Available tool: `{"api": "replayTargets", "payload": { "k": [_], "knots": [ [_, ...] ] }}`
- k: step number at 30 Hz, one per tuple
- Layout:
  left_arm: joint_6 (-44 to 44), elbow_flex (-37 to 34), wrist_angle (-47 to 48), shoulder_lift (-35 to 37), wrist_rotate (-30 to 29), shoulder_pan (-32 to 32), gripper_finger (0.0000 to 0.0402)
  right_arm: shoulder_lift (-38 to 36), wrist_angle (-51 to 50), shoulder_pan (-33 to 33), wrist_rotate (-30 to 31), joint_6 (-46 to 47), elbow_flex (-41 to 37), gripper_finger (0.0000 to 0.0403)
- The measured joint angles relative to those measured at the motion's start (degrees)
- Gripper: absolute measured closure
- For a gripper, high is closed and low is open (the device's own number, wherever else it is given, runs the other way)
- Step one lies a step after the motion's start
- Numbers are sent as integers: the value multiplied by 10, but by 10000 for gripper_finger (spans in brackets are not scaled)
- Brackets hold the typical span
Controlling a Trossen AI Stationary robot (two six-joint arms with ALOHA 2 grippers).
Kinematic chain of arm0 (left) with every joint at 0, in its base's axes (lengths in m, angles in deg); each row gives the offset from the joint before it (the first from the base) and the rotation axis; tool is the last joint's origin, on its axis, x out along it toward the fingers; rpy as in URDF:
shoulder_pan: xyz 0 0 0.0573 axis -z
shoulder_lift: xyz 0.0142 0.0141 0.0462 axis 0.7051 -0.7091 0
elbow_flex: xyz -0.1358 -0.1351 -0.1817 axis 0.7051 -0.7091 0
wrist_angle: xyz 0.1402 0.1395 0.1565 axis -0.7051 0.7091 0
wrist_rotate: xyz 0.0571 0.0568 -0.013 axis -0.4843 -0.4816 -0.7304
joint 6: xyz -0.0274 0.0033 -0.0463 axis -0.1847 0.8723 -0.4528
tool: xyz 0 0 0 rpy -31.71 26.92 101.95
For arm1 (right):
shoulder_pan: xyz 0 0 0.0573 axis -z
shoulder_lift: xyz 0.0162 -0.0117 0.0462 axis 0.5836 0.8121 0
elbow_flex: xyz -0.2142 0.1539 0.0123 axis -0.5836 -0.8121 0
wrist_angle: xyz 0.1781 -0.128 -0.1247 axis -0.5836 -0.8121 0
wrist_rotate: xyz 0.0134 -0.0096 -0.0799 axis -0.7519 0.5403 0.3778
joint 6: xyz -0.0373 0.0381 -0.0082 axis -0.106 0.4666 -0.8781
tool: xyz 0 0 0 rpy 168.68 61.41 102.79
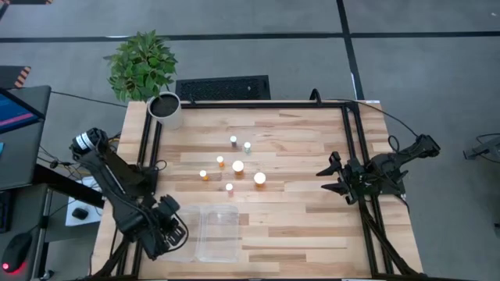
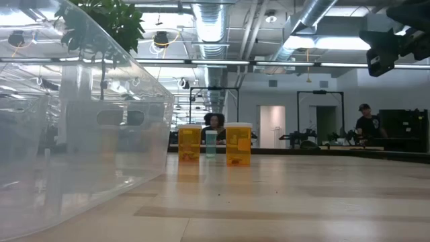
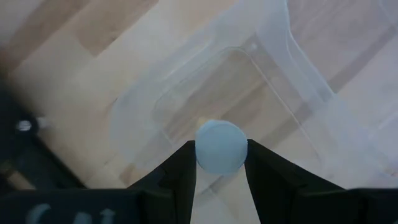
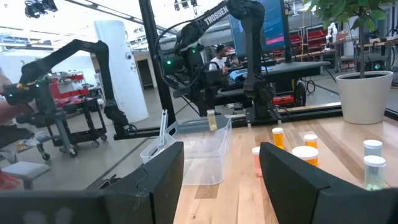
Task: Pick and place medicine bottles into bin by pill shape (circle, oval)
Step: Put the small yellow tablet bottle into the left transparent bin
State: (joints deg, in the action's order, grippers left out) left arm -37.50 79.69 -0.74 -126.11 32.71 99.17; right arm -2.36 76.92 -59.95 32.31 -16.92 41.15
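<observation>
My left gripper [image 1: 178,231] is at the table's near left, shut on a small medicine bottle with a round white cap [image 3: 221,146]. It is over the left end of the clear bin [image 1: 217,232]. The bin also shows in the left wrist view [image 3: 280,81] and the low view [image 2: 67,134]. The right wrist view shows the bottle [image 4: 212,119] hanging over the bin [image 4: 199,149]. Several white-capped bottles [image 1: 237,166] stand on their bases mid-table. My right gripper [image 1: 330,178] is open and empty at the table's right [image 4: 221,180]. My left gripper pinches the bottle between its two fingers [image 3: 180,171], one on each side at the white cap [image 3: 205,155]. The fingers come from above, pointing down. The bottle hangs upright below them, lifted clear over the bin's left end.
A white plant pot [image 1: 165,109] stands at the table's far left corner. Black frame rails [image 1: 353,156] run along the left and right sides of the table. Bare wood lies between the standing bottles and my right gripper. People show in the room beyond the table [image 2: 365,121].
</observation>
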Motion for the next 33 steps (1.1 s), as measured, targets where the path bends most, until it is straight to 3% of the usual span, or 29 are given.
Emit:
{"api": "replayTargets", "payload": {
  "k": [9,21,33],
  "knots": [
    [-6,-55,-92,0,5,0,285,0,-2,0,0,0,0,177],
    [2,-58,-90,0,16,-15,285,0,-4,0,1,-1,0,177],
    [121,-57,-111,0,67,-91,285,0,-4,0,2,-2,0,177]
  ]
}}
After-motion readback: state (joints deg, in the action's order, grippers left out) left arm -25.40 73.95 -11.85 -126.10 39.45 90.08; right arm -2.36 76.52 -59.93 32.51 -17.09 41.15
